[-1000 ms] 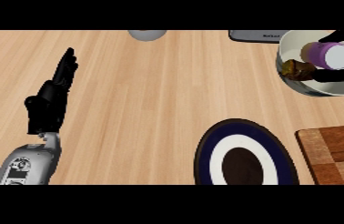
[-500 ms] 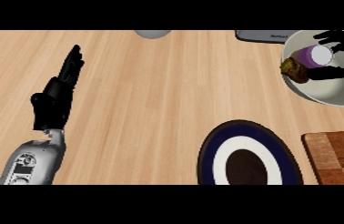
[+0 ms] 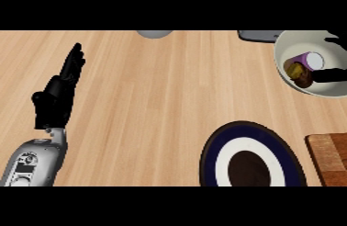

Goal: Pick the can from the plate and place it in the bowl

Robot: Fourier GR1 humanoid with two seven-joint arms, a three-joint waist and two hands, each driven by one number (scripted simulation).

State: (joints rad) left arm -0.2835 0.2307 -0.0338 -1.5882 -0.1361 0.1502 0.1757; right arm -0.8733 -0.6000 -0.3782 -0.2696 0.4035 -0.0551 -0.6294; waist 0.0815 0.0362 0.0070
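Right hand (image 3: 331, 76) shows only as dark fingers at the far right edge, reaching into the pale bowl (image 3: 288, 41); from my seat I cannot tell whether they are closed on anything, because most of the hand is cut off by the edge of the view. Inside the bowl lies the can (image 3: 306, 65), tipped on its side with a pale lilac end facing up, its purple body just beside those fingers. Near and slightly left of the bowl sits the plate (image 3: 215, 149), dark blue with a white ring and a dark centre, with nothing on it. My left hand (image 3: 59, 91) rests at the left, fingers straight and pointing far, holding nothing. I judge the placing nearly finished. The risk now is in pulling out: a finger catching the can could drag it over the rim, or nudge the bowl. A wooden board (image 3: 331, 160) at the near right corner and two grey objects along the far edge are cut off and hard to identify.
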